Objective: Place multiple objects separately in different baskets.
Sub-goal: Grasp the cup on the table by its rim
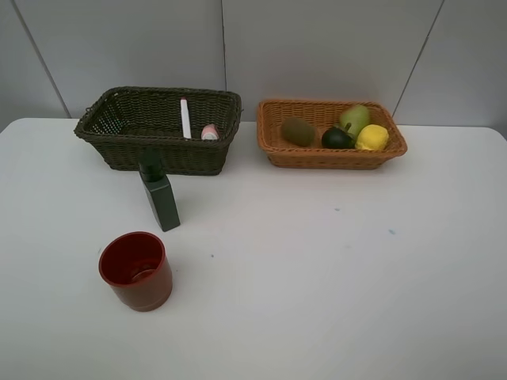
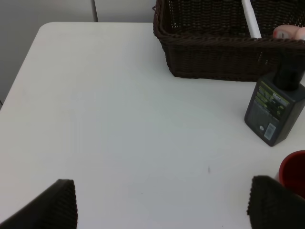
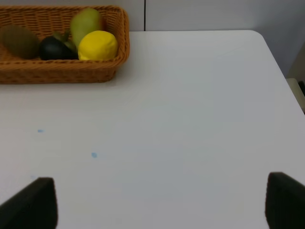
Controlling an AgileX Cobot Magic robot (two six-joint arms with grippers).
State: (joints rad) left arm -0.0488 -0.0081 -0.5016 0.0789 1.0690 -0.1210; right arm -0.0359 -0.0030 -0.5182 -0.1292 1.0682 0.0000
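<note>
A: Entry, starting closest in. Left gripper [image 2: 162, 204]: the two dark fingers [image 2: 57, 205] stand wide apart over bare white table [image 1: 333, 269], well in front of the dark basket [image 1: 119, 150]. They are clamped on nothing.

B: And the right gripper [image 3: 159, 202]?

A: Same reading. Its jaws are spread wide above bare table, much further from the dark basket, off toward the right-arm side. It touches nothing. Neither gripper shows in the high view.

B: Noted. What comes next?

A: The red cup [image 1: 135, 270], upright with its mouth up, in front of the dark basket and well clear of it. The dark green bottle [image 1: 161, 202] stands upright between the cup and the basket, just in front of the basket's front wall. I cannot tell whether it touches the wicker.

B: What is inside the dark basket?

A: The white pink-tipped marker [image 1: 185, 118], lying lengthwise front to back near the middle. The pink white-capped bottle [image 1: 210, 132] is just beside it, toward the right-arm end.

B: The other basket?

A: The orange basket [image 1: 333, 157] sits just beside the dark basket on its right-arm side, level with it, with a narrow gap between them. It holds four fruits. The brown kiwi [image 1: 298, 131] is at the end closest to the dark basket. Then come the dark mangosteen [image 1: 337, 138] and the yellow lemon [image 1: 371, 138], which is furthest from the dark basket. The green-red pear [image 1: 355, 118] is behind those two, against the back wall.

B: Are the fruits touching?

A: Mangosteen, lemon and pear are bunched together. The kiwi lies a little apart.
</note>
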